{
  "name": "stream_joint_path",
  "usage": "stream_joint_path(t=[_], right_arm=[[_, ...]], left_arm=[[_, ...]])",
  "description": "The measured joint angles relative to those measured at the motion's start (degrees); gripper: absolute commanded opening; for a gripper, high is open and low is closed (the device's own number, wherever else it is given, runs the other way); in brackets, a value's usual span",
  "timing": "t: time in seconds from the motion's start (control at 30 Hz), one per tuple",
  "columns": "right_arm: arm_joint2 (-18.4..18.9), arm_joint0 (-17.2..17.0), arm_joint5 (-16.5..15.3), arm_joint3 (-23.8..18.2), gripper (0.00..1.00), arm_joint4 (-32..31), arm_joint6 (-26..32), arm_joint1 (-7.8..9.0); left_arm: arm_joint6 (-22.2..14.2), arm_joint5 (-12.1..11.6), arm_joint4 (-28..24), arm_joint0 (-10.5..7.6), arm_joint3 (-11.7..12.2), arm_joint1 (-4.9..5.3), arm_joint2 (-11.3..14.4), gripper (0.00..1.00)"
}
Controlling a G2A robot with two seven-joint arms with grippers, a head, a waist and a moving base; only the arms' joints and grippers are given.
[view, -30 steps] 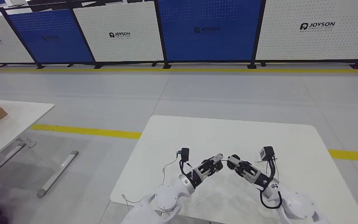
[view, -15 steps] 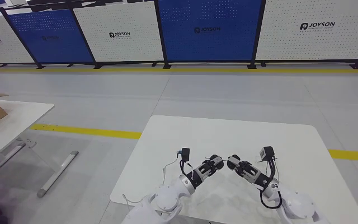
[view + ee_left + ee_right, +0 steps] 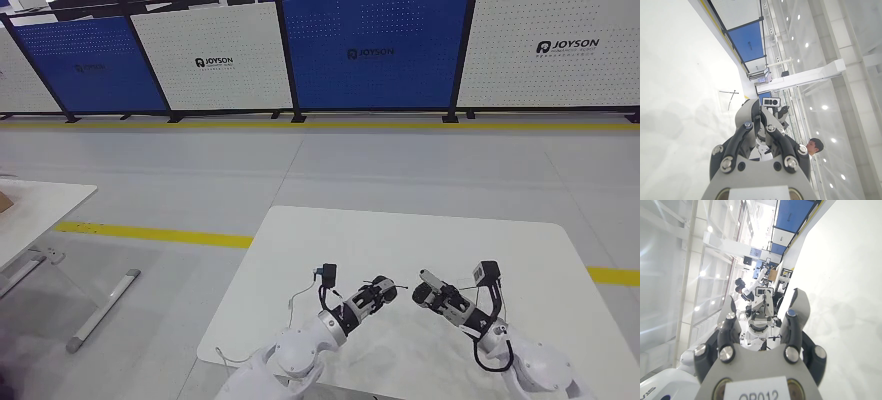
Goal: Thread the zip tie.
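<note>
Indoors, a zip tie (image 3: 728, 92) lies on the white table (image 3: 677, 56).

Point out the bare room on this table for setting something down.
Crowded: the middle of the table, where the left gripper and right gripper face each other. Bare: the far half, from them out to the far edge.

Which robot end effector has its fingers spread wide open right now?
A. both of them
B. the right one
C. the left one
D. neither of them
B: the right end effector has its two fingers standing far apart in its own wrist view, while the left end effector has its fingers pressed together.
</note>
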Motion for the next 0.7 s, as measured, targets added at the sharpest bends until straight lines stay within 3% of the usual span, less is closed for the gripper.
stream_joint_path(t=[0.13, 0.2, 0.5, 0.6, 0.7], right_arm=[[2.5, -1.7, -1.0, -0.5, 1.0, 1.8, 1.3, 0.45], [2.5, -1.8, -1.0, -0.5, 1.0, 1.9, 1.4, 0.46], [2.5, -1.7, -1.0, -0.5, 1.0, 1.8, 1.4, 0.45], [2.5, -1.7, -1.0, -0.5, 1.0, 1.8, 1.4, 0.45], [2.5, -1.7, -1.0, -0.5, 1.0, 1.8, 1.4, 0.45]], left_arm=[[-5.3, 4.6, -4.2, 1.86, -2.4, 0.75, -2.6, 0.0], [-7.1, 5.7, -6.9, 2.07, -2.7, 0.8, -2.9, 0.0], [-6.2, 5.4, -6.5, 2.07, -2.5, 0.75, -2.7, 0.0], [-5.5, 4.0, -7.9, 2.13, -2.1, 0.64, -2.8, 0.0], [-6.0, 1.3, -9.4, 2.76, -3.5, 0.73, -3.6, 0.0]])
